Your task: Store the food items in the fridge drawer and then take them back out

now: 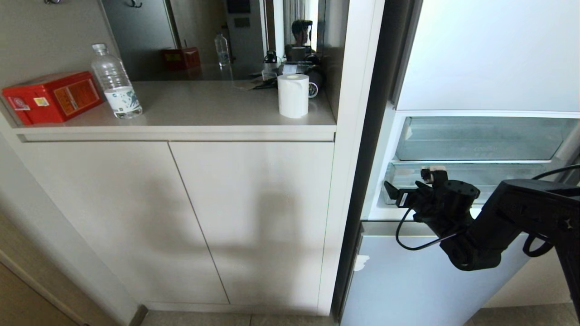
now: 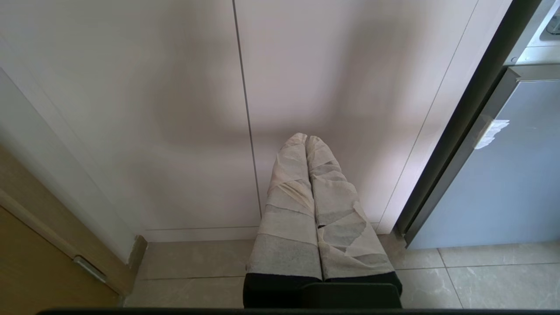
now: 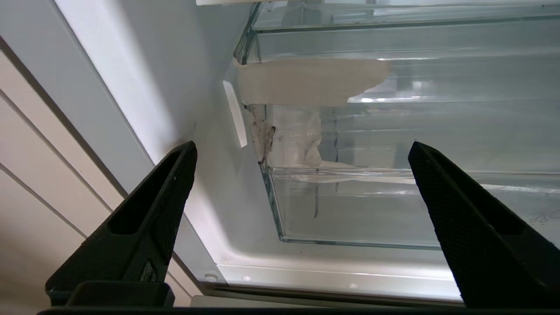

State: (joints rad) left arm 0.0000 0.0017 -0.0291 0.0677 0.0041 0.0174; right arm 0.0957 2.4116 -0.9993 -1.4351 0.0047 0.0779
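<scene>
Head view: my right gripper (image 1: 410,190) reaches level from the right toward the open fridge, fingers spread, nothing between them, in front of the lower clear fridge drawer (image 1: 480,176). A second clear drawer (image 1: 480,140) sits above it. No fruit visible anywhere; probably I am lining up to pull the drawer. Water bottle (image 1: 115,83), red box (image 1: 52,97) and paper roll (image 1: 293,95) stand on the counter (image 1: 204,108).

Left wrist view: my left gripper (image 2: 306,139) hangs parked before the cabinet doors (image 2: 175,109), its taped fingers pressed together.

Right wrist view: the drawer's taped front corner (image 3: 306,81) lies between my wide black fingers (image 3: 153,205), not touched.
</scene>
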